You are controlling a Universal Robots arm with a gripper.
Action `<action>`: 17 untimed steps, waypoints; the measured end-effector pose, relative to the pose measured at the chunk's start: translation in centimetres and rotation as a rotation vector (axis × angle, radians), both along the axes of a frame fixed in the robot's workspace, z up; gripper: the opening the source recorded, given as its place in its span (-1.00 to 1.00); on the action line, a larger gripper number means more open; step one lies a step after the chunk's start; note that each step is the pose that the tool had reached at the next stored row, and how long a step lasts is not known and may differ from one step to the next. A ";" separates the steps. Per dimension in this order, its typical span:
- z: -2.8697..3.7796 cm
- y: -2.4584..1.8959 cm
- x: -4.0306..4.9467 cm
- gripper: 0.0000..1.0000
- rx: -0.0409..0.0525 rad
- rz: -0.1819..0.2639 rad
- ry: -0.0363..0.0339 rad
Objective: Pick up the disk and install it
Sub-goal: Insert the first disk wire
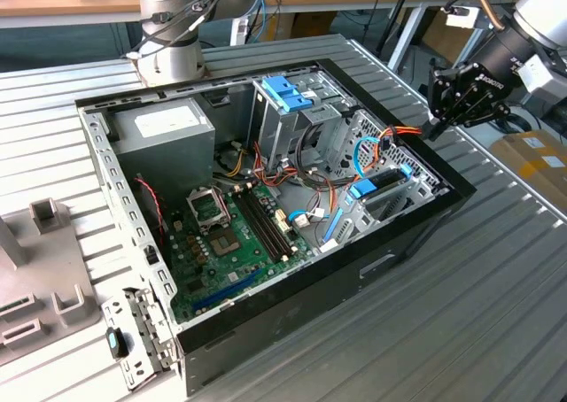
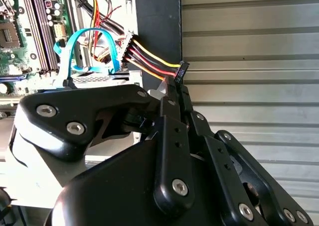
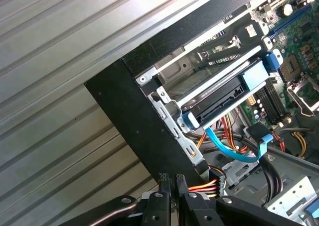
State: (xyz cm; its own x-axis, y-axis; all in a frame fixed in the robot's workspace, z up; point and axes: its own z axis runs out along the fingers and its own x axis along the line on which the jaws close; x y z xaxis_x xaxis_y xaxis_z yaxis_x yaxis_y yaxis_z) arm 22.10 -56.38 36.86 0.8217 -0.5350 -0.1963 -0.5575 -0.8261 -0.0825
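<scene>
Gripper [image 2: 175,84]: closed on the black plug [image 2: 181,70] of a red-yellow-black cable [image 2: 149,61], over the case's [image 1: 390,243] edge.
Disk [image 3: 224,97]: seated in its bay inside the case, blue frame edging it.
Desk [image 1: 478,305]: ribbed metal.

The ribbed worktop [image 1: 496,278] lies bare along the exterior view's right of the open computer case [image 1: 416,220], giving wide passage there. The gripper [image 1: 436,126] hangs at the case's black rim, jaws pinched on a black connector [image 2: 181,71] whose red, yellow and black power wires [image 2: 149,59] stretch across that corner. Inside, the disk [image 3: 219,102] sits in its bay behind the rim, and a blue data cable [image 3: 224,149] loops beside it. Deeper in, the tall drive cage [image 1: 288,110] and the grey power-supply box [image 1: 164,141] crowd the far side; the motherboard [image 1: 235,234] lies low, with open space above it.
</scene>
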 end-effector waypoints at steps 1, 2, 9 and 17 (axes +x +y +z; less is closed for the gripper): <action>0.00 0.00 0.00 -0.68 -0.0002 0.000 0.0000; 0.00 0.00 0.00 -0.68 -0.0004 0.000 0.0000; 0.05 0.00 -0.51 -0.68 -0.0015 0.000 -0.0006; 0.41 -0.02 -1.34 -0.68 0.0008 0.000 -0.0040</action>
